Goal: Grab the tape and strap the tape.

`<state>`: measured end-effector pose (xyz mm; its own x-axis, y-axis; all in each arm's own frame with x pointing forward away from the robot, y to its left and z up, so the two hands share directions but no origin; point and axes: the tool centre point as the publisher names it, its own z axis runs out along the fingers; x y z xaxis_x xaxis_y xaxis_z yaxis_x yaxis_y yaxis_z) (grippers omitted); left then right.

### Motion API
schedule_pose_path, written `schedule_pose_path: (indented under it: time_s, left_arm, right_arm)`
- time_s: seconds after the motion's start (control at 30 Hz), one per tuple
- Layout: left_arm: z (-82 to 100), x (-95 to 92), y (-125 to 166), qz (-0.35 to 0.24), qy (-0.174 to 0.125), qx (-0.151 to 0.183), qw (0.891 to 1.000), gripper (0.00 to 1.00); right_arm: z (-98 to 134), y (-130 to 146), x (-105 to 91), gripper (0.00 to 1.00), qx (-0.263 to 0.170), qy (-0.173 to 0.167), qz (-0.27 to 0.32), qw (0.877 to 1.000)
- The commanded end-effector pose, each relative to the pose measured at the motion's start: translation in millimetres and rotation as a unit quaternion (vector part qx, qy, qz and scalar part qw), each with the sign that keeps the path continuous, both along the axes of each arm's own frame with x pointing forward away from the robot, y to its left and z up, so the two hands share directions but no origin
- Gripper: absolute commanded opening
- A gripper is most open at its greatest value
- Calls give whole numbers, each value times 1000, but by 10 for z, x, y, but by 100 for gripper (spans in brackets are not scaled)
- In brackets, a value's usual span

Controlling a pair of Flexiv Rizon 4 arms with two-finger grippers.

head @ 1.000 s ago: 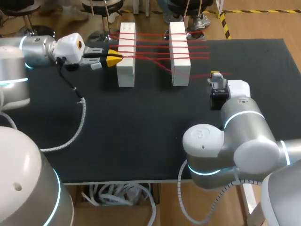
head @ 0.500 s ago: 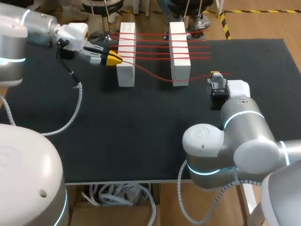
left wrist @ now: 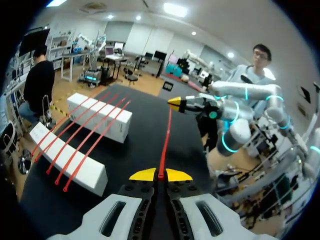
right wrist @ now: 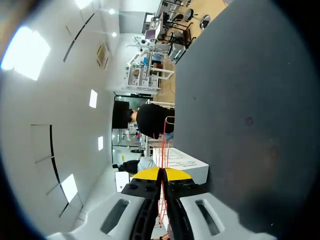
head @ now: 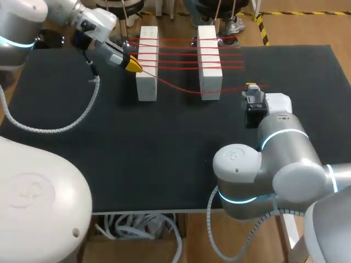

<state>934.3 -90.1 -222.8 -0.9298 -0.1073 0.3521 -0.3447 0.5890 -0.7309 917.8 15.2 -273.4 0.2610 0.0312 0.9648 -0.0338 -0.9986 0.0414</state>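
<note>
The loose red tape (head: 176,89) is the thing in hand. It runs crosswise over the bench (head: 137,148), from the left fingers down in a slack curve between the two white blocks, then past the near end of the right block (head: 209,60) to the right fingers. Its long axis lies roughly along the line from one gripper to the other, parallel to the taut red strands (head: 178,53) already stretched over both blocks.

The left gripper (head: 133,67) sits at the outer face of the left block (head: 147,63), about level with its top. In the left wrist view its yellow tips are closed almost together on the tape (left wrist: 164,135), which leads straight ahead from them toward the other arm. The right gripper (head: 251,87) hangs low just beyond the right block, on its outer side. In the right wrist view its fingers (right wrist: 150,175) are likewise pinched together on the thin red line (right wrist: 163,145).

Each arm thus holds its own end, and the right is the nearer. What matters is height and tension: the left end is up at block level, while the right end lies lower and nearer than the laid strands. The next move probably calls for raising that end and drawing it outward, so the sag lifts onto both block tops beside the laid strands.
</note>
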Motion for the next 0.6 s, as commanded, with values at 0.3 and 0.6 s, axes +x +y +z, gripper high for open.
schedule_pose_path:
  time_s: [0.3,0.6]
  left_arm:
    - [221,-31,-176,-56,-131,359,922,0]
    - [156,-83,-302,-55,-207,388,896,0]
  right_arm:
    - [24,-5,7,0,-1,3,1,1000]
    - [24,-5,7,0,-1,3,1,1000]
